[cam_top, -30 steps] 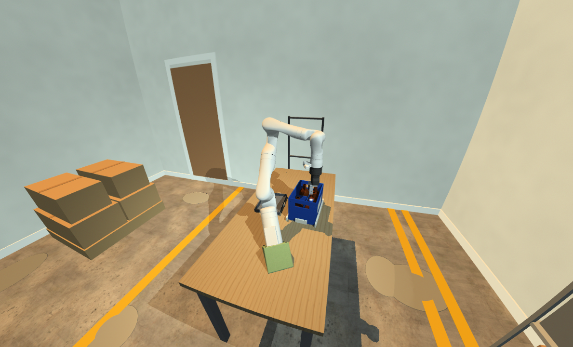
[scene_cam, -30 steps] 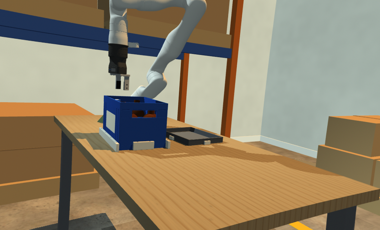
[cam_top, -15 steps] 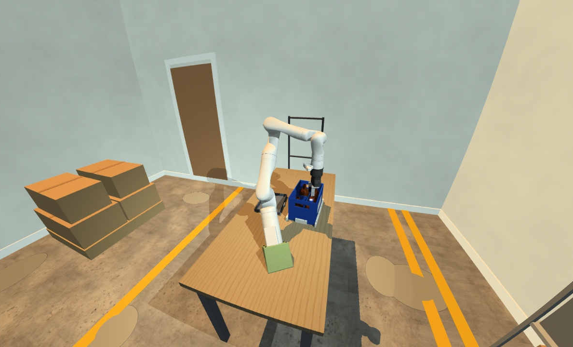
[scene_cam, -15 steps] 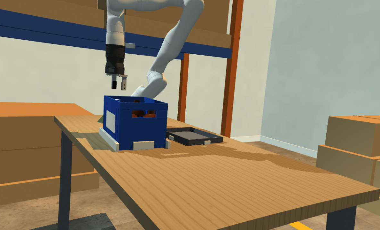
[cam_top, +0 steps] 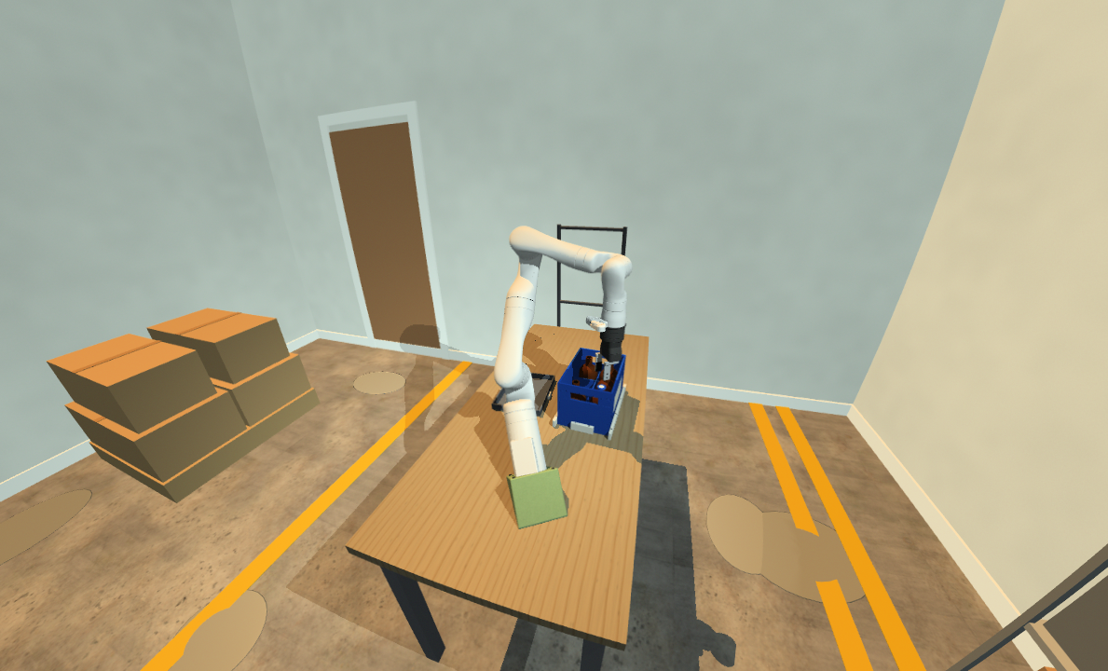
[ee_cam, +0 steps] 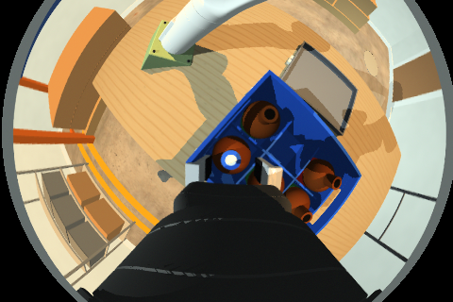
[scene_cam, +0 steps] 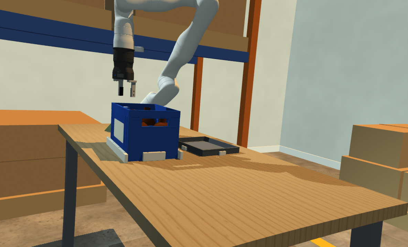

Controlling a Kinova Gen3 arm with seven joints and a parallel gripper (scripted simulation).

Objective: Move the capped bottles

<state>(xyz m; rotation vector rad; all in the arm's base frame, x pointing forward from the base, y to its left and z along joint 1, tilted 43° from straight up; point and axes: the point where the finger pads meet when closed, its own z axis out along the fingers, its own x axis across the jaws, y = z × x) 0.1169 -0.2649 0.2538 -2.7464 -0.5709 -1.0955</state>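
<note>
The blue crate (cam_top: 582,413) (scene_cam: 154,139) (ee_cam: 327,139) stands on the table. In the wrist view a brown bottle with a white, blue-ringed cap (ee_cam: 230,159) stands in its left part. Three bottles show open mouths: one (ee_cam: 257,124) above the capped one, one (ee_cam: 317,175) at the right and one (ee_cam: 297,198) at the lower right. Another bottle (ee_cam: 255,180) is partly behind a finger; its top is hidden. My gripper (cam_top: 604,369) (scene_cam: 127,94) (ee_cam: 233,165) is open and empty above the crate, its fingers either side of the capped bottle in the wrist view. The dark tray (scene_cam: 204,145) (ee_cam: 323,80) holds nothing.
Pale blocks (scene_cam: 116,150) (scene_cam: 153,155) sit against the crate's foot. The tray lies close beside the crate, with small pale blocks (scene_cam: 222,152) at its edge. The arm's green base (cam_top: 538,499) (ee_cam: 165,58) stands on the table (cam_top: 458,509) (scene_cam: 245,199).
</note>
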